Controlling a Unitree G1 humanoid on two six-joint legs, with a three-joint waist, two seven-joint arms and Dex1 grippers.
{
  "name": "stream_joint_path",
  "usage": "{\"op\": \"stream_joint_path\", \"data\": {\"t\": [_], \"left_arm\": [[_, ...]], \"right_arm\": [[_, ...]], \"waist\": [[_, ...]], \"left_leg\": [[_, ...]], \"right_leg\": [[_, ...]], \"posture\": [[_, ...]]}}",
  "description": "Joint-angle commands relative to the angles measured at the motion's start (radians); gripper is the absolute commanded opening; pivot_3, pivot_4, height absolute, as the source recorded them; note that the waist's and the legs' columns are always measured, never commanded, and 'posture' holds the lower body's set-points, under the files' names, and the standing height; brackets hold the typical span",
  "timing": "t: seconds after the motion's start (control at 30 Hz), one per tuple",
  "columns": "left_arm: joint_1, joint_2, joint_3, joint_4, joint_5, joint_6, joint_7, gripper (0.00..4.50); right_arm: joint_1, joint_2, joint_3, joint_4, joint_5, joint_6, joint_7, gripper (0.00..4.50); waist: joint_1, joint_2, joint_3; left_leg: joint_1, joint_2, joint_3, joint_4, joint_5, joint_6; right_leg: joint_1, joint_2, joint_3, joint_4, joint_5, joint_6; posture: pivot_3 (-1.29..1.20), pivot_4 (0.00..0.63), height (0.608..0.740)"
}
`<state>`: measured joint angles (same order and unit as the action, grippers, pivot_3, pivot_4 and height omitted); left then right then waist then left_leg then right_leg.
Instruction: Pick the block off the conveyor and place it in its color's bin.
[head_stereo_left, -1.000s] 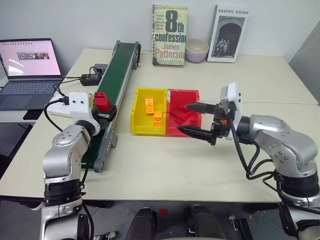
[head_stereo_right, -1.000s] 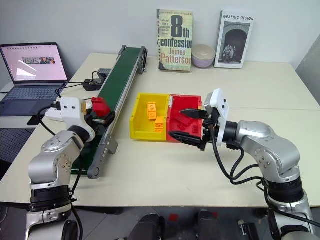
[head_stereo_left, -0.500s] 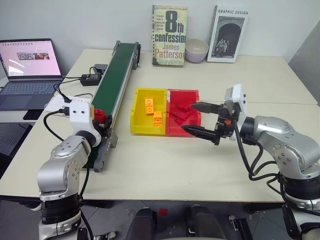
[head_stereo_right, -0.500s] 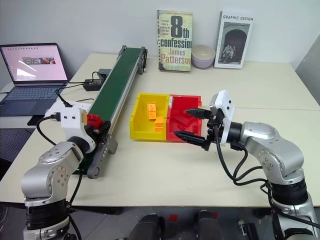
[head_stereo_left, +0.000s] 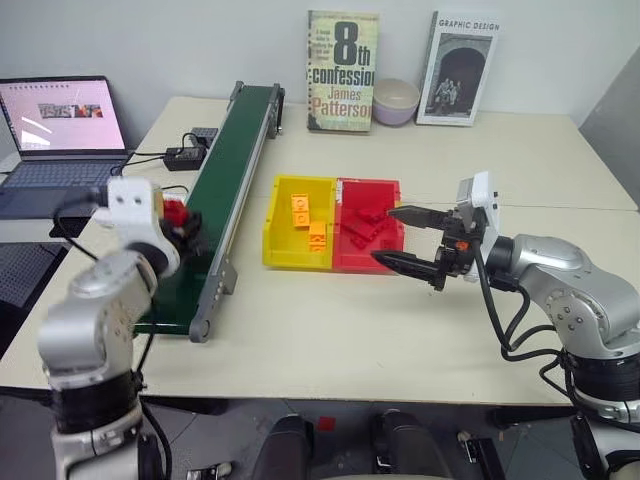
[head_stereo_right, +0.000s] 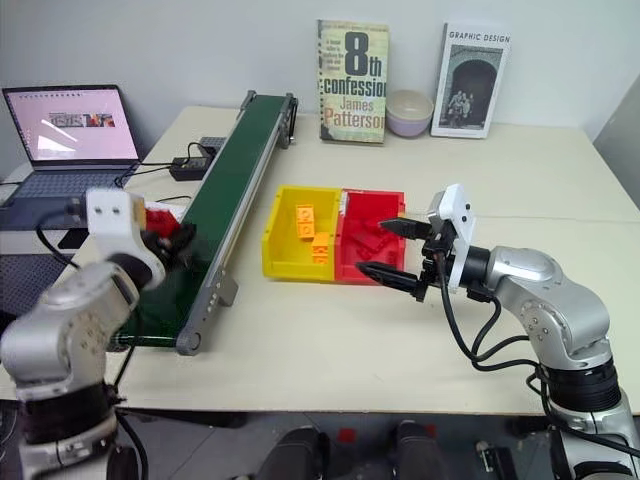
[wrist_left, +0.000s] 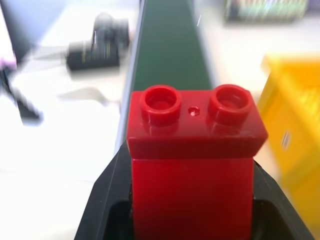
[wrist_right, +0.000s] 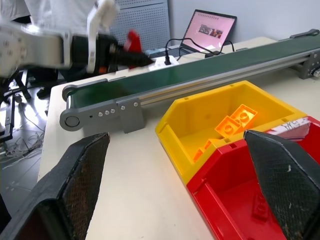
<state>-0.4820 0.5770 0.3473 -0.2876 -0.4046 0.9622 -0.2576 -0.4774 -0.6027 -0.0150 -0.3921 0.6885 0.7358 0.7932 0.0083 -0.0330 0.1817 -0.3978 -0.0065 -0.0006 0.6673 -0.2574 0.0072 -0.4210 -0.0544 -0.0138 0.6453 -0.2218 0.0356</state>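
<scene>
The red brick (wrist_left: 194, 165) is being pinched by the left claw (head_stereo_left: 185, 225) above the conveyor (head_stereo_left: 225, 165) — judged light, rigid, slick; flat sides suit gripping. The right claw (head_stereo_left: 410, 240) is being held spread.

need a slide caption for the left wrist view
Left gripper shut on the red block, held above the green conveyor, yellow tray alongside.

You get bright, even overhead lighting across the table (head_stereo_left: 330, 330), with soft, faint shadows beneath the yellow bin (head_stereo_left: 297, 222) and conveyor (head_stereo_left: 225, 180). In your left wrist view the red block (wrist_left: 194, 165) is sharp, while the belt, cables and yellow bin behind are smeared with blur. The laptop screen (head_stereo_left: 62, 113) glows washed-out.
</scene>
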Motion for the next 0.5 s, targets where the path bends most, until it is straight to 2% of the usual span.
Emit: {"op": "stream_joint_path", "data": {"t": [0.03, 0.1, 0.27, 0.4, 0.5], "left_arm": [[-0.224, 0.050, -0.184, 0.114, -0.048, -0.103, -0.285, 1.54], [-0.320, 0.031, -0.286, 0.207, -0.029, -0.166, -0.398, 1.54], [-0.425, -0.016, -0.440, 0.356, 0.031, -0.303, -0.553, 1.54], [-0.524, -0.134, -0.605, 0.582, 0.137, -0.517, -0.701, 1.54], [-0.575, -0.216, -0.651, 0.766, 0.198, -0.663, -0.753, 1.54]], "right_arm": [[0.018, -0.041, -0.056, -0.118, -0.030, 0.018, -0.091, 4.50], [0.052, -0.048, -0.063, -0.161, -0.056, 0.028, -0.151, 4.50], [0.087, -0.033, -0.068, -0.214, -0.099, 0.053, -0.264, 4.50], [0.134, 0.016, -0.101, -0.272, -0.141, 0.118, -0.428, 4.50], [0.197, 0.046, -0.104, -0.332, -0.138, 0.142, -0.476, 4.50]], "waist": [[0.010, -0.001, 0.000], [0.017, -0.001, 0.000], [-0.003, -0.001, 0.000], [-0.001, -0.001, 0.000], [0.006, 0.000, 0.000]], "left_leg": [[-0.002, 0.000, -0.001, 0.001, 0.000, 0.000], [-0.002, -0.001, 0.001, 0.002, 0.000, 0.000], [-0.001, -0.001, 0.006, 0.001, -0.001, 0.001], [-0.002, 0.001, 0.002, -0.001, -0.001, 0.001], [-0.002, 0.000, 0.001, -0.002, 0.000, 0.001]], "right_leg": [[0.000, 0.000, 0.000, -0.001, 0.000, 0.000], [0.000, 0.000, -0.002, -0.002, 0.000, 0.000], [-0.001, -0.001, 0.003, -0.002, 0.000, 0.001], [-0.002, 0.001, 0.001, -0.001, 0.000, 0.000], [-0.001, 0.001, 0.000, -0.001, 0.000, 0.000]], "posture": [[0.00, 0.150, 0.740], [0.00, 0.150, 0.740], [0.00, 0.150, 0.740], [0.00, 0.150, 0.740], [0.00, 0.150, 0.740]]}}
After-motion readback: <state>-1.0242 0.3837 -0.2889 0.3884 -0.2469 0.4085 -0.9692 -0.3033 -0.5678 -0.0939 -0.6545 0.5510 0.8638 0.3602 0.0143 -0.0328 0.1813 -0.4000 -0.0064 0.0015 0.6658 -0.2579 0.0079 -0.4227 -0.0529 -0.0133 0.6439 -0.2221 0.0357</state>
